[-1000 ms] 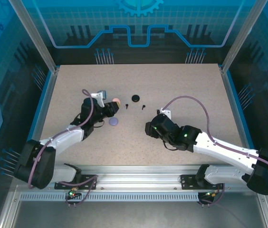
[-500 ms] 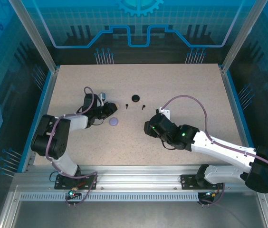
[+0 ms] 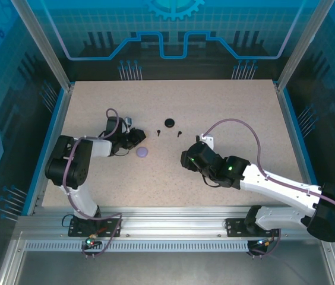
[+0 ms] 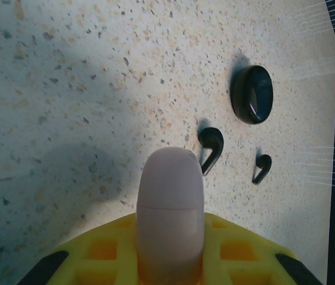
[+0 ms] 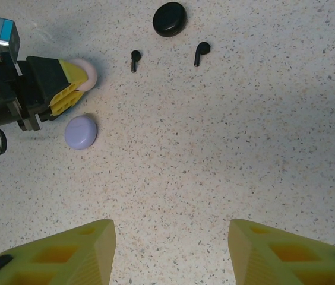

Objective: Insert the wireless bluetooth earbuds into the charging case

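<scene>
Surface: a speckled beige table [image 3: 227, 107], matte and evenly lit.
Room: aluminium posts [image 3: 40, 44] and blue-lit panels [image 3: 173, 29] box the table in; the top view takes in this enclosure.
Left gripper [image 3: 135, 136]: clamped on a pale pink round plastic case [image 4: 170, 202], held between its yellow fingers [image 4: 239, 255].
Lilac round case [image 3: 142, 152]: on the table just beside the left gripper's tip, on the side toward the arm bases; it is plain in the right wrist view [image 5: 81, 131].
Black stemmed earbuds: two, lying loose just ahead of the left gripper's tip, one nearer [image 4: 211, 145] and one further right [image 4: 262, 167], apart from each other.
Black round case [image 4: 252, 94]: closed, a little beyond the earbuds from the left gripper.
Left wrist detail: a seam runs across the pink case.
Right gripper [image 5: 172, 237]: jaws spread, nothing between them; the earbuds lie well ahead of it.
Count: three cases, two earbuds.
</scene>
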Tool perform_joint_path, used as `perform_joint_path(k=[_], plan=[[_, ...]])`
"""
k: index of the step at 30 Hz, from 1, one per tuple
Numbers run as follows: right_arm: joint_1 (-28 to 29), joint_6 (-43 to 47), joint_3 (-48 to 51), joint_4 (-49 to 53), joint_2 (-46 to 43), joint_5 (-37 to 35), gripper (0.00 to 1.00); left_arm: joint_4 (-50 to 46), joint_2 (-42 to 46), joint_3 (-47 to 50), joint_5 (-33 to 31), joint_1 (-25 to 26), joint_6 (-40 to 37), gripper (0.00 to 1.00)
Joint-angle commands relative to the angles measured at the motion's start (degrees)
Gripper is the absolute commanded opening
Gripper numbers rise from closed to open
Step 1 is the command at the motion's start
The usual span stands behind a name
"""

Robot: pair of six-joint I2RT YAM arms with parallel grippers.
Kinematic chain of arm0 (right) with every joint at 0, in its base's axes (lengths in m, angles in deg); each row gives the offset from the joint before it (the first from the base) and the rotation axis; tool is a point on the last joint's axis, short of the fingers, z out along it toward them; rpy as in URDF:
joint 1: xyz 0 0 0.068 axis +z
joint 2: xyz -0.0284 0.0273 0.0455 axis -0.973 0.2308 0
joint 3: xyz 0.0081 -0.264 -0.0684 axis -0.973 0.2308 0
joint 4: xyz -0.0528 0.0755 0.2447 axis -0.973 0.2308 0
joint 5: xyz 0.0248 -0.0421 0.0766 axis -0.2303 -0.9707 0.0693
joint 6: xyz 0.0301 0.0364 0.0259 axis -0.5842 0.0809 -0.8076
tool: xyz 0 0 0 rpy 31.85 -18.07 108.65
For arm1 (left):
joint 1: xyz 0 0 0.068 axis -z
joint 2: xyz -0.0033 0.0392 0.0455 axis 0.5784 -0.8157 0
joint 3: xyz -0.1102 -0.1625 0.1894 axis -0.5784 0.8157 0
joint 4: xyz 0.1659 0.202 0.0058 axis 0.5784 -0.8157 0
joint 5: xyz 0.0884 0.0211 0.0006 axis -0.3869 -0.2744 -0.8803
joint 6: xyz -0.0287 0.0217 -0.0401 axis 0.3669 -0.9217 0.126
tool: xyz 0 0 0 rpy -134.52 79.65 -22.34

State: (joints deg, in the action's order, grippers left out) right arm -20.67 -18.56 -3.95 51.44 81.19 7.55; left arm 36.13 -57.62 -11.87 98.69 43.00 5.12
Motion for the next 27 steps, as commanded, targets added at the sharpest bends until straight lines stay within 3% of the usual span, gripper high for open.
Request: perform_joint_path(k=[1, 17, 27], plan=[[0.92, -0.80, -0.92, 1.06, -0.95, -1.81, 0.54, -1.58, -1.59, -1.98, 1.04, -0.80, -1.71, 0.03], [0.75, 1.02, -3.19, 3.41, -1.49, -3.06, 0.66, -6.12, -2.85, -4.27, -0.06, -1.42, -5.42, 0.24], [-0.04, 2.66, -5.54, 5.69, -1.66, -3.26, 0.70, -13.83, -0.37, -7.14, -3.79, -1.55, -9.85, 0.41]])
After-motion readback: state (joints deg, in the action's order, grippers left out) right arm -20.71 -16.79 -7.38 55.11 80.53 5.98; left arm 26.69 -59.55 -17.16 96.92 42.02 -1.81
